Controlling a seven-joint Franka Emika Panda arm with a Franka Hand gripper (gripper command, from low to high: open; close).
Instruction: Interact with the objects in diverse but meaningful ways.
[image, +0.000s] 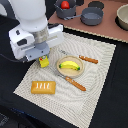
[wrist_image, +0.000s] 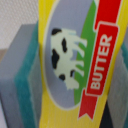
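The arm reaches down at the left centre of the exterior view, and its fingers (image: 43, 58) pinch a yellow butter packet (image: 44, 62) just over the upper left part of the striped cloth mat (image: 95, 75). Up close in the wrist view the packet (wrist_image: 75, 60) fills the frame between the teal-padded fingers (wrist_image: 25, 80). It carries a black-and-white cow on a grey and green oval, and a red ribbon with "BUTTER" in white capitals.

Near the middle of the mat a banana (image: 69, 65) lies on a small plate (image: 70, 71), with a wooden-handled fork (image: 82, 58) above it and a wooden-handled knife (image: 73, 82) below. The bread loaf (image: 43, 87) lies at the mat's lower left.

At the top of the frame, on the brown tabletop (image: 112, 31), a tomato (image: 65, 4) sits in one grey-blue pot (image: 65, 10); a second pot (image: 92, 16) stands to its right.
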